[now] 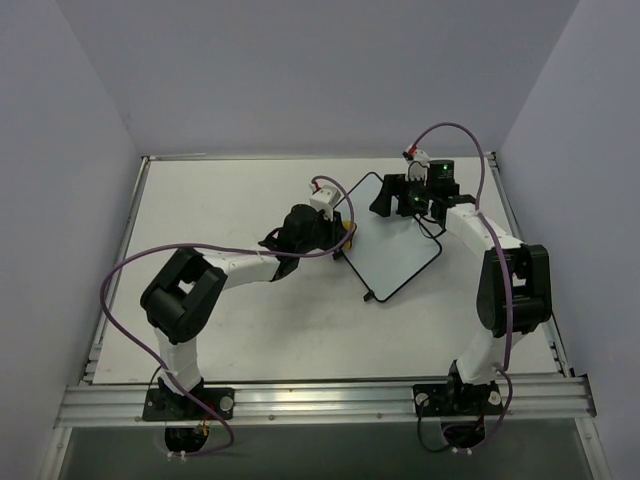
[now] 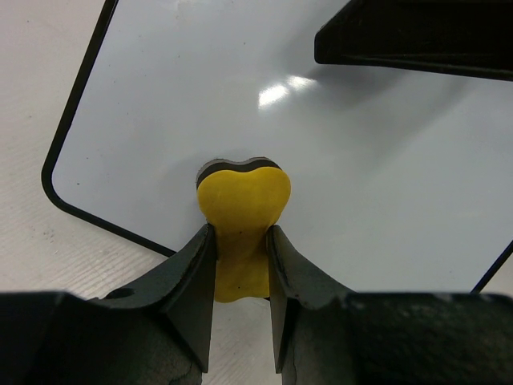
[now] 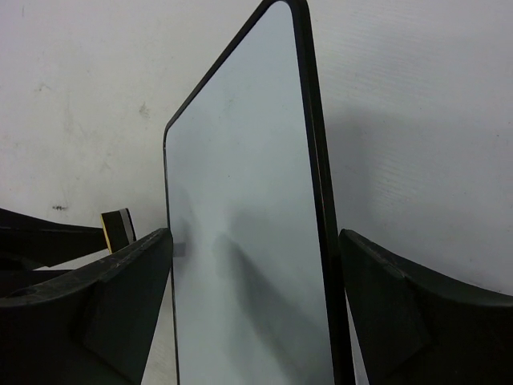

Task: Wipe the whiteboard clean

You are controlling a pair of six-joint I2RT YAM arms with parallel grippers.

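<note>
At the left of the table (image 1: 220, 220) we saw the left arm bent in from its base toward the middle. The left gripper (image 1: 338, 236) was clamped on a small yellow bone-shaped sponge (image 1: 349, 236). From the left wrist view, the two black fingers (image 2: 192, 281) pinched the sponge (image 2: 243, 196) at its narrow waist. Its rounded head stuck out past the tips, with a dark layer showing along its far rim. That head rested at the near left edge of the whiteboard (image 2: 321, 160), just inside the thin black frame.

The whiteboard (image 1: 395, 240) sat right of centre on the table, turned at an angle so that one corner pointed toward the arms. Its white face looked clean in all three views, with only a glare spot and shadows on it.

Farther right, the right gripper (image 1: 405, 195) sat at the board's far corner. From the right wrist view its fingers (image 3: 128, 305) stood well apart. One was over the white face (image 3: 240, 241) and the other outside the frame. We could not tell whether either pad touched the board.
</note>
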